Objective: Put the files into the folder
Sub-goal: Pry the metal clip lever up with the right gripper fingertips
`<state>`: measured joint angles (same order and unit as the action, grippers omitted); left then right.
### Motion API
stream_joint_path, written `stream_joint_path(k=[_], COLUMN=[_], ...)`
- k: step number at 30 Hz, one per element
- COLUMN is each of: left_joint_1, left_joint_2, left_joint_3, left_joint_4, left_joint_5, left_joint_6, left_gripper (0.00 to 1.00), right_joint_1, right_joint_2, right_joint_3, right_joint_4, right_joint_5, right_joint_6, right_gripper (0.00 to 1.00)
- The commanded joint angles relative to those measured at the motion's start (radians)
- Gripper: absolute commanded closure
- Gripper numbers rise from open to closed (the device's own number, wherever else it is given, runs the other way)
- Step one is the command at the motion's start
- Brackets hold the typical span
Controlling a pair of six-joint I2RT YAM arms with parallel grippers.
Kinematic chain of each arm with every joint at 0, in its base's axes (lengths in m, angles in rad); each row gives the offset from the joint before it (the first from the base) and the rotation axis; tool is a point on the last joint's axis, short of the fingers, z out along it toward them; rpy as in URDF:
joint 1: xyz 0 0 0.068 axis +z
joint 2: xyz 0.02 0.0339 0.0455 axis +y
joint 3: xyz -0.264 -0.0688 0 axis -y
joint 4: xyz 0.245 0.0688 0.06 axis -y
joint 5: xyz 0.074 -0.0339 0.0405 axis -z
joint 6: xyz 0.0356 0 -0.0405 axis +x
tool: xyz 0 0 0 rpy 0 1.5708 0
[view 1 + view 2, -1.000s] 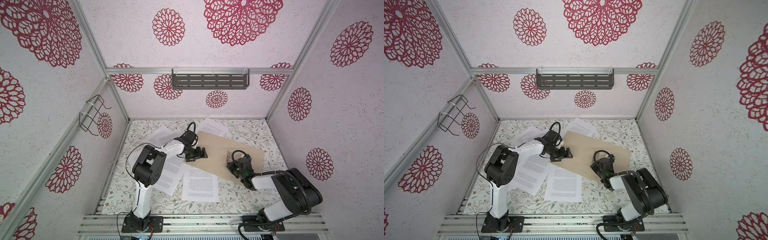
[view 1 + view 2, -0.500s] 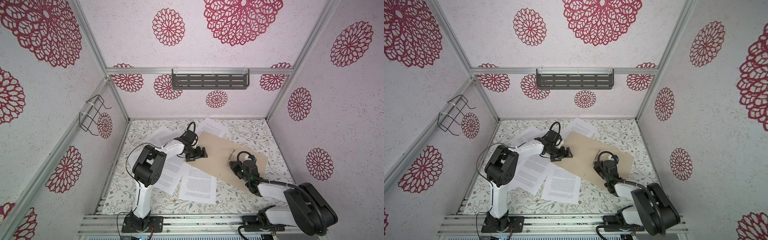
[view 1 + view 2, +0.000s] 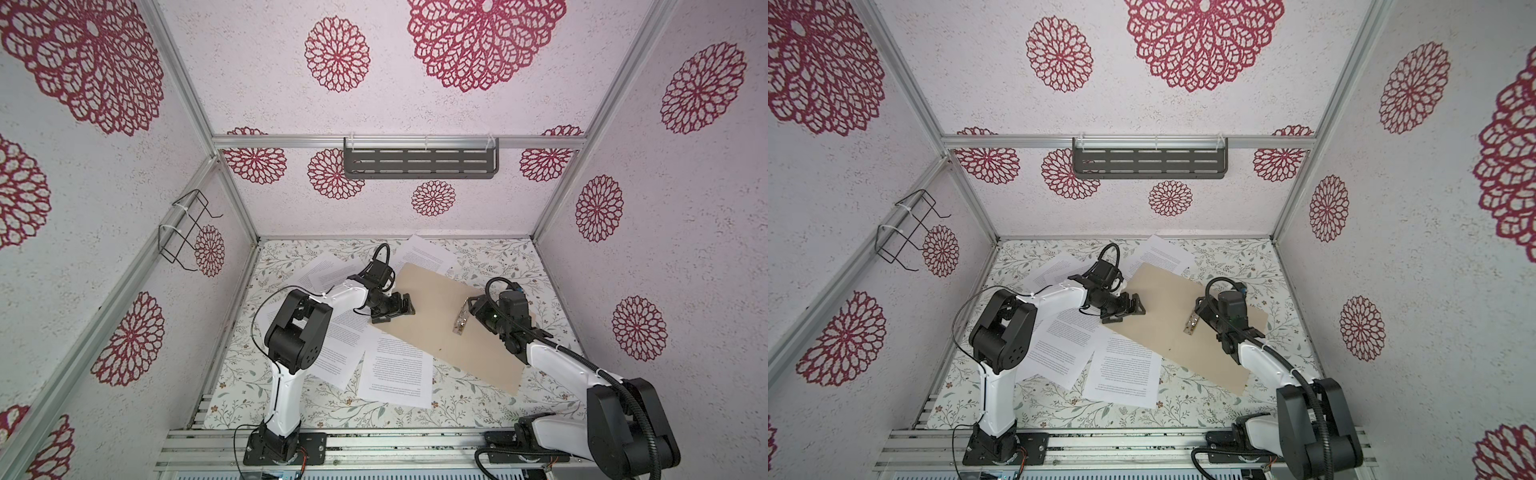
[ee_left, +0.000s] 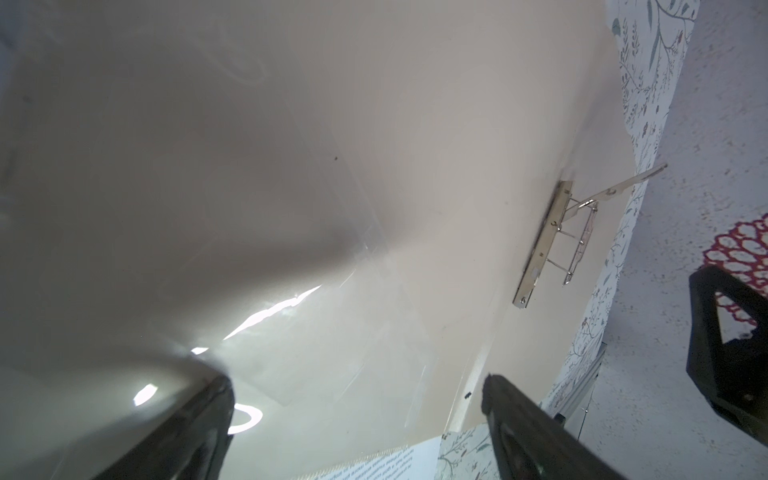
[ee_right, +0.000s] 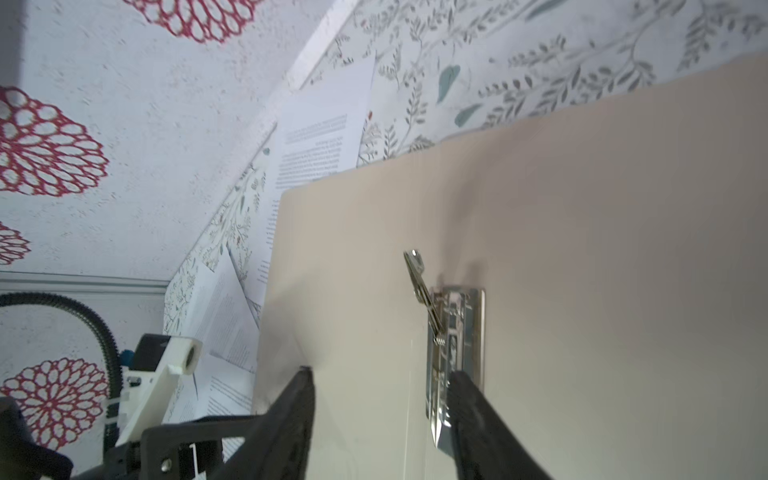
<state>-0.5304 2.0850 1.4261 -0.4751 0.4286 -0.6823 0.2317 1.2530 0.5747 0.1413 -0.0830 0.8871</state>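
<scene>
Right gripper [image 5: 380, 374]: jaws parted, gripping nothing, metal fastener [image 5: 465, 316] just beside | left gripper [image 4: 355, 381]: jaws spread wide over folder [image 4: 291, 166]

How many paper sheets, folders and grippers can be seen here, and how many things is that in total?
Paper sheets: 5 told apart; overlaps may hide more
Folder: 1
Grippers: 2, the left gripper and the right gripper
Total: 8 at least
</scene>
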Motion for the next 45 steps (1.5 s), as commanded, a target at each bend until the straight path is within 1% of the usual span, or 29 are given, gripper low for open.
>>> stream_joint_path(k=[1,3,4,5,9,10,11,12,13,18,20,22,26,28,30,31,38,45], left_joint_1=[0.017,0.018,0.018,0.018,0.017,0.018,0.018,0.017,0.017,0.017,0.017,0.018,0.018,0.019,0.02,0.02,0.02,0.021], left_joint_2=[0.067,0.064,0.062,0.063,0.061,0.061,0.06,0.057,0.054,0.059,0.058,0.057,0.051,0.05,0.048,0.047,0.034,0.025], left_joint_3=[-0.068,-0.074,-0.076,-0.076,-0.077,-0.075,-0.073,-0.074,-0.075,-0.085,-0.094,-0.098,-0.099,-0.098,-0.096,-0.095,-0.089,-0.089], left_joint_4=[-0.088,-0.081,-0.076,-0.074,-0.065,-0.066,-0.068,-0.068,-0.068,-0.059,-0.05,-0.046,-0.04,-0.042,-0.04,-0.041,-0.038,-0.039], left_joint_5=[-0.085,-0.08,-0.078,-0.075,-0.06,-0.057,-0.057,-0.059,-0.059,-0.057,-0.057,-0.057,-0.056,-0.053,-0.049,-0.047,-0.033,-0.036], left_joint_6=[0.0,-0.002,-0.004,-0.005,-0.01,-0.011,-0.007,-0.007,-0.006,-0.009,-0.012,-0.016,-0.017,-0.014,-0.014,-0.013,-0.013,-0.014], left_gripper=[0.03,0.03,0.03,0.03,0.03,0.02,0.03,0.03,0.03,0.03,0.03,0.03,0.03,0.03,0.03,0.03,0.03,0.03], right_joint_1=[0.007,0.017,0.027,0.043,0.052,0.052,0.049,0.048,0.047,0.046,0.047,0.047,0.044,0.044,0.044,0.044,0.044,0.044], right_joint_2=[0.009,0.026,0.041,0.059,0.135,0.153,0.171,0.186,0.207,0.252,0.258,0.271,0.313,0.337,0.361,0.371,0.432,0.459], right_joint_3=[-0.007,-0.03,-0.022,-0.008,0.024,0.029,0.035,0.039,0.051,0.118,0.147,0.178,0.242,0.274,0.313,0.326,0.387,0.413], right_joint_4=[-0.154,-0.092,-0.094,-0.113,-0.144,-0.142,-0.131,-0.116,-0.107,-0.126,-0.141,-0.163,-0.216,-0.235,-0.283,-0.301,-0.328,-0.334], right_joint_5=[-0.049,-0.107,-0.11,-0.089,-0.023,-0.006,-0.003,-0.012,-0.021,0.003,0.005,0.009,0.046,0.052,0.085,0.102,0.126,0.124], right_joint_6=[-0.051,-0.056,-0.059,-0.065,-0.059,-0.063,-0.071,-0.077,-0.084,-0.106,-0.114,-0.125,-0.135,-0.144,-0.148,-0.151,-0.188,-0.197], right_gripper=[0.57,0.66,0.7,0.74,0.78,0.77,0.72,0.69,0.68,0.69,0.67,0.67,0.69,0.73,0.78,0.79,0.79,0.86])
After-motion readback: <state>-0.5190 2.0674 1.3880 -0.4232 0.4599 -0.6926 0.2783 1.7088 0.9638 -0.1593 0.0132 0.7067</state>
